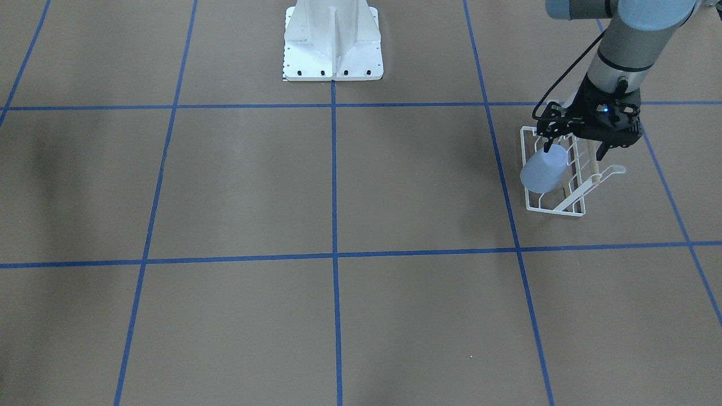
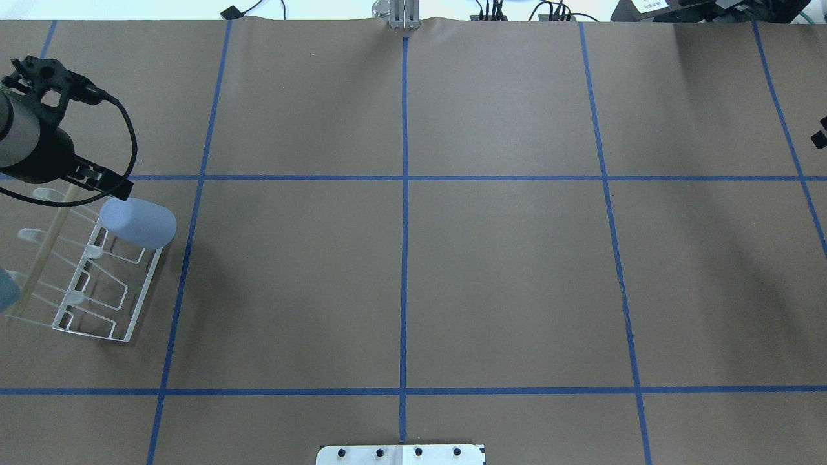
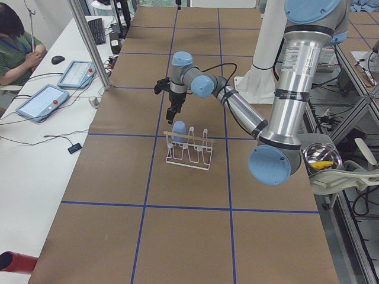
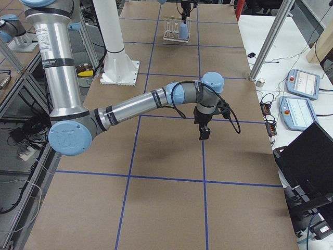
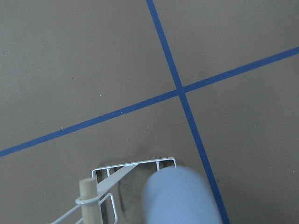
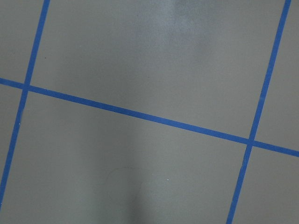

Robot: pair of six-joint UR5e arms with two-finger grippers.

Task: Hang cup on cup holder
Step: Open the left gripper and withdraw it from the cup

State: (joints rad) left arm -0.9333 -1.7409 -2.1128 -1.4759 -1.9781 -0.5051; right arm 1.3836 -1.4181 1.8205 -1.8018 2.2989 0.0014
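The pale blue cup sits mouth-down and tilted on an end prong of the white wire cup holder, near the table's left end. It also shows in the overhead view and the left wrist view. My left gripper hangs just above the rack, jaws open, one finger close to the cup's closed end and holding nothing. The rack's wooden bar runs along its back. My right gripper hovers over bare table far from the rack. I cannot tell if it is open.
A white post stands at the table's middle edge. Blue tape lines grid the brown table. The other prongs of the rack are empty. A side desk with tablets and an operator lies beyond the far edge.
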